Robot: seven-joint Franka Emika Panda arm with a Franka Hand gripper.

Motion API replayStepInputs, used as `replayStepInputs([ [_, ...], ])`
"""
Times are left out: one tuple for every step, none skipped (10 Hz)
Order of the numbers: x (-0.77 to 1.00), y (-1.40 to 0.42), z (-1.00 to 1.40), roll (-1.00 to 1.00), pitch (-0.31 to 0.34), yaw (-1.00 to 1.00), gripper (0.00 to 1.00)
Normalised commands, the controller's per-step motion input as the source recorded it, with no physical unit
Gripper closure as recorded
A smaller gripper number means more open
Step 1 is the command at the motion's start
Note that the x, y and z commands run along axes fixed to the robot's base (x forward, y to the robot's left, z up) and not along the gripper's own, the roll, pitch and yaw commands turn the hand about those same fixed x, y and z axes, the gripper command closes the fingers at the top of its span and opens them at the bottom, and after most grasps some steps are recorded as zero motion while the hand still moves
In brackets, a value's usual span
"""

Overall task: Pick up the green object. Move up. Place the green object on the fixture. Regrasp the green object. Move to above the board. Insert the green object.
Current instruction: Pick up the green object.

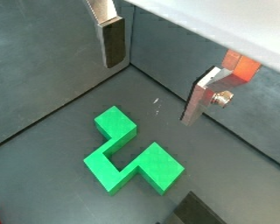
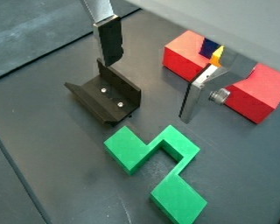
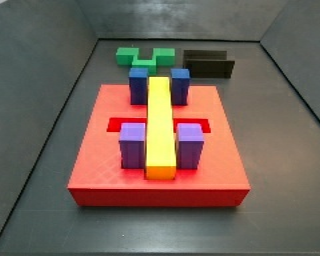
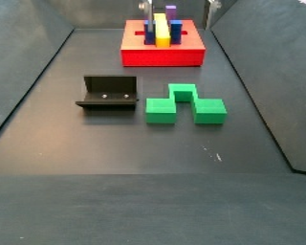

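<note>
The green object (image 1: 130, 150) lies flat on the dark floor, and it shows in both wrist views (image 2: 157, 162) and both side views (image 3: 147, 57) (image 4: 184, 103). My gripper (image 1: 150, 92) is open and empty, hovering high above the green piece (image 2: 149, 87). Nothing is between its fingers. The black fixture (image 2: 105, 96) stands beside the green piece, well below the fingers (image 2: 108, 48). It also shows in both side views (image 4: 107, 94) (image 3: 210, 63). The red board (image 3: 103, 170) carries blue and purple blocks and a long yellow bar (image 3: 159, 125).
The board (image 4: 163, 55) sits beyond the green piece and the fixture, and it is well away from the fingers. Grey walls enclose the floor on the sides and back (image 3: 69, 90).
</note>
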Motion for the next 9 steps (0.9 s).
replayStepInputs([
  [0.0,0.0,-0.03,0.0,0.0,0.0,0.0],
  [0.0,-0.27,-0.45,0.0,-0.079,0.0,0.0],
  [0.0,-0.52,-0.52,0.08,-0.08,0.05,0.0],
  [-0.17,-0.52,-0.71,0.1,-0.127,0.05,0.0],
  [-0.28,-0.33,-0.71,0.06,-0.139,0.01,0.0],
  [-0.35,-0.16,-0.68,0.02,-0.154,0.0,0.0],
  [-0.5,-0.09,-0.65,0.0,-0.2,0.0,0.0],
  [-0.42,-0.04,-0.69,-0.02,-0.247,0.03,0.0],
  [-0.27,-0.01,-0.61,-0.08,-0.253,0.14,0.0],
])
